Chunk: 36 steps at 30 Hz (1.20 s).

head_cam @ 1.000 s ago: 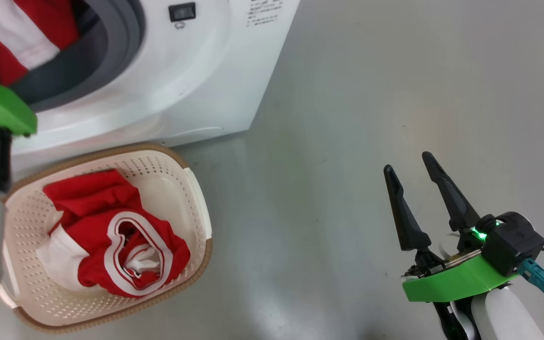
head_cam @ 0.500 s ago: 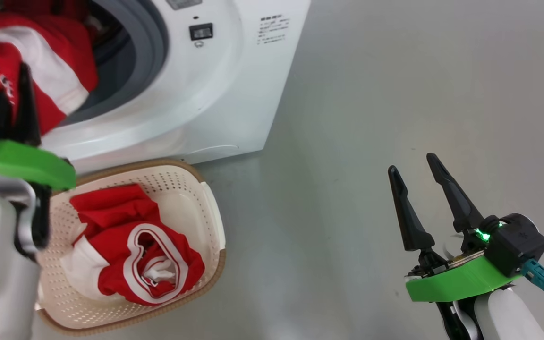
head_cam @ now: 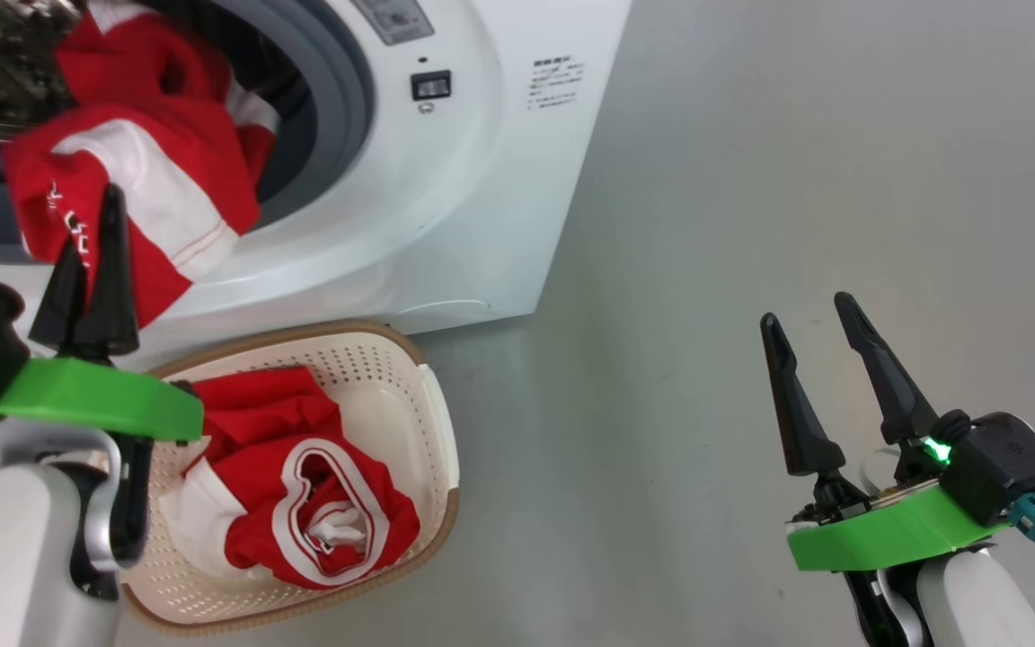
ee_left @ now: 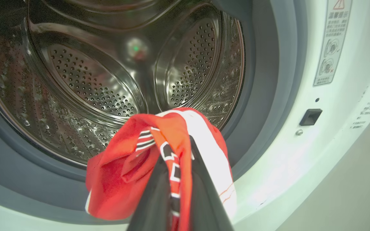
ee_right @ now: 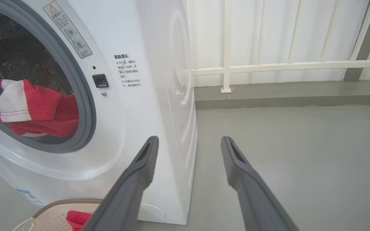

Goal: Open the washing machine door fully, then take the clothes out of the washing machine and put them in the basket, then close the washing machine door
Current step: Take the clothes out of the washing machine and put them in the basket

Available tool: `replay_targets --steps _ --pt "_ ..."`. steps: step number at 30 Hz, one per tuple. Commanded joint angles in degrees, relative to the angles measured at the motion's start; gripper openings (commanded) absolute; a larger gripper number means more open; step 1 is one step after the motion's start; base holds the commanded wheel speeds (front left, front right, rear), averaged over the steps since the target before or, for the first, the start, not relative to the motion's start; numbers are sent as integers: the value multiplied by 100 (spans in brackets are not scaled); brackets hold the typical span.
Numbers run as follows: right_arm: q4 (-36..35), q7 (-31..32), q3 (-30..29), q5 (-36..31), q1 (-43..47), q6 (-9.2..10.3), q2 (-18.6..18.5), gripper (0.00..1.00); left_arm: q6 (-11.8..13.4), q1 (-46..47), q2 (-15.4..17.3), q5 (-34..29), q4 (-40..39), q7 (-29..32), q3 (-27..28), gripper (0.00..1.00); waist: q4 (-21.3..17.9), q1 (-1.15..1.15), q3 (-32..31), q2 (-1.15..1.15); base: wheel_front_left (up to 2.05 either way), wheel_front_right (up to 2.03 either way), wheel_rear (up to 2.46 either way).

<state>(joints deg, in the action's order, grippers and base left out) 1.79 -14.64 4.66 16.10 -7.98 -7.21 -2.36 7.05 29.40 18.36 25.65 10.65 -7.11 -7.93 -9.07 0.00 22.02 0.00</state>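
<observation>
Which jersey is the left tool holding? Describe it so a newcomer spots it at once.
Find the white washing machine. A red garment with a broad white stripe hangs across the lower edge of its round opening. Unlike the crumpled red jersey lying in the basket below, this one is pinched in the shut left tool.

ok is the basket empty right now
No, the basket has a crumpled red and white garment lying inside it in the head view.
</observation>
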Motion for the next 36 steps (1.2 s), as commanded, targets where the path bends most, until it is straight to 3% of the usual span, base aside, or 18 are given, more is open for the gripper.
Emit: replay_targets --steps 1,24,32,36 --pt "-138 -36 102 21 91 -28 -52 100 80 -104 174 0 -349 38 187 0 64 0 -63 0 0 0 0" --pt "-283 -36 -195 -104 358 -28 -52 100 600 -1416 -14 -103 -2342 334 -119 0 422 0 -543 0 0 0 0" --pt "-319 -36 -166 -129 376 -28 -52 100 526 -1692 -174 98 -1972 449 -335 0 459 0 -528 0 0 0 0" --pt "-316 -36 -120 -133 366 -28 -52 100 375 -1645 -247 260 -1379 398 -386 0 412 0 -487 0 0 0 0"
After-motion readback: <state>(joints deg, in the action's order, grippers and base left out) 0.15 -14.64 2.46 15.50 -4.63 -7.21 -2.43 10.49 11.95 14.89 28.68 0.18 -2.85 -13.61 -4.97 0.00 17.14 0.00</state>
